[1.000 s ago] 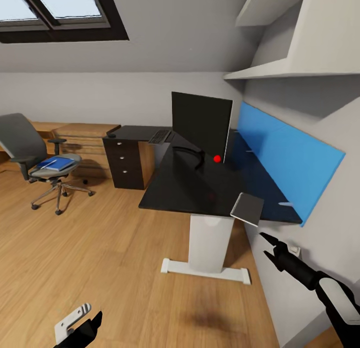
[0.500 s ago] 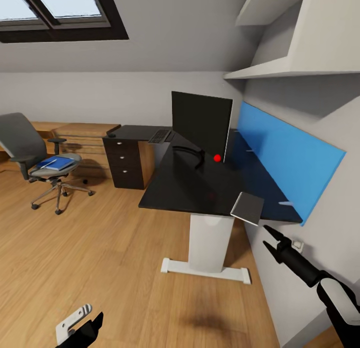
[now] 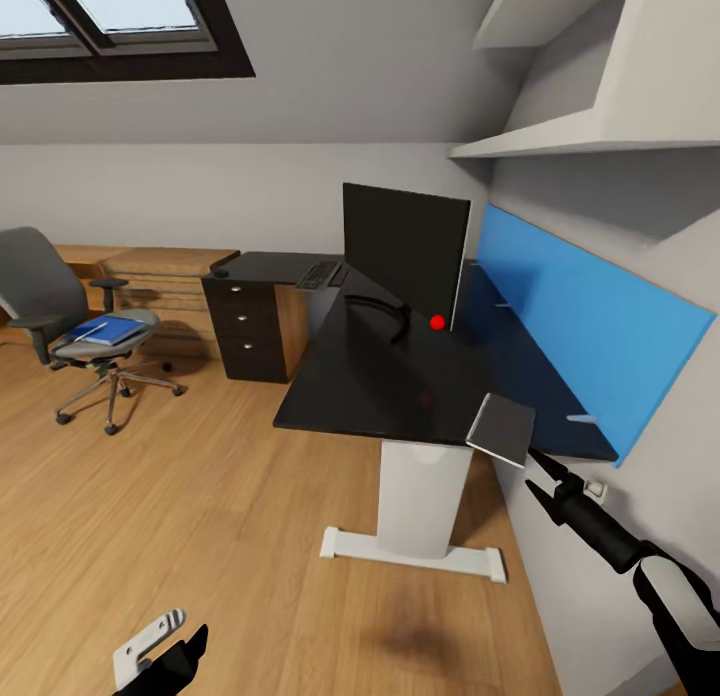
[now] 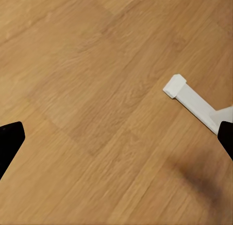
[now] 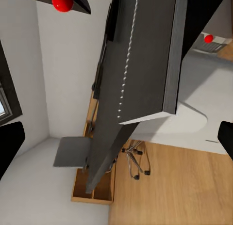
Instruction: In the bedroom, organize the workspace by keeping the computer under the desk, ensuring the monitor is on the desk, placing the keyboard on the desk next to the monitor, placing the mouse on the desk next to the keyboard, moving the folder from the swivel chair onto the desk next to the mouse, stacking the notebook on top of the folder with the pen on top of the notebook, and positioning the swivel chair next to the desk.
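The right arm reaches forward and up from the lower right of the head view, white forearm running into a black wrist. The right gripper (image 3: 537, 476) is spread, its two black fingers parted, the tips just below the near right corner of the desk (image 3: 380, 376) and not touching it. The left gripper (image 3: 165, 648) hangs low, well apart from the desk and nearer than its white foot, fingers pointing down. In the left wrist view its black fingertips (image 4: 9, 137) stand wide apart.
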Tool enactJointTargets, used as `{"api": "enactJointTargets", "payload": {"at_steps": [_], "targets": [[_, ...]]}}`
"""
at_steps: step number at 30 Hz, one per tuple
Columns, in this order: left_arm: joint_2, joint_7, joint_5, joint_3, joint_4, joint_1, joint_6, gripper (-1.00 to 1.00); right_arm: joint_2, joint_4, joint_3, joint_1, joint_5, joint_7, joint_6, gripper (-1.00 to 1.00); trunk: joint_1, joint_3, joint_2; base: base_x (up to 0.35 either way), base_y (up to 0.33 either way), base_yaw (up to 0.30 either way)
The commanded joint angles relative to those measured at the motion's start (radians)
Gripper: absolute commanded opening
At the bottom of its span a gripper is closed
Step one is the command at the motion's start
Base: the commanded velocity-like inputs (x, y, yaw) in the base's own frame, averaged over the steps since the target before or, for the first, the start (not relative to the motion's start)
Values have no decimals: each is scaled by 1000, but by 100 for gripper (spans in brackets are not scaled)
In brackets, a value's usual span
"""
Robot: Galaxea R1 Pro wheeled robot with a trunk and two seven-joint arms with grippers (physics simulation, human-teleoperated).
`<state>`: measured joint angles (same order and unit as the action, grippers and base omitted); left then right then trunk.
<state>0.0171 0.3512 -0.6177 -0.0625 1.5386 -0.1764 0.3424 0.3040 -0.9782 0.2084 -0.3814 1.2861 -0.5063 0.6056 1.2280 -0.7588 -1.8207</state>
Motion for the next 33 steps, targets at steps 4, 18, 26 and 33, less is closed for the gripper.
{"api": "enactJointTargets", "payload": {"at_steps": [4,18,26,33], "targets": [[1,5,-10,1,2,0,3,100,0,1,2,-1,5,2,8,100,0,-1,0,60,0,0],[1,5,-9,1,2,0,3,100,0,4,1,-1,4,7,8,100,0,-1,0,106,0,0],[0,8,-10,1,2,0,4,100,0,65,4,-1,5,9,8,100,0,-1,0,40,0,0],[0,9,-10,1,2,0,5,100,0,75,3,-1,5,9,8,100,19,-16,-35,3,0,0]]}}
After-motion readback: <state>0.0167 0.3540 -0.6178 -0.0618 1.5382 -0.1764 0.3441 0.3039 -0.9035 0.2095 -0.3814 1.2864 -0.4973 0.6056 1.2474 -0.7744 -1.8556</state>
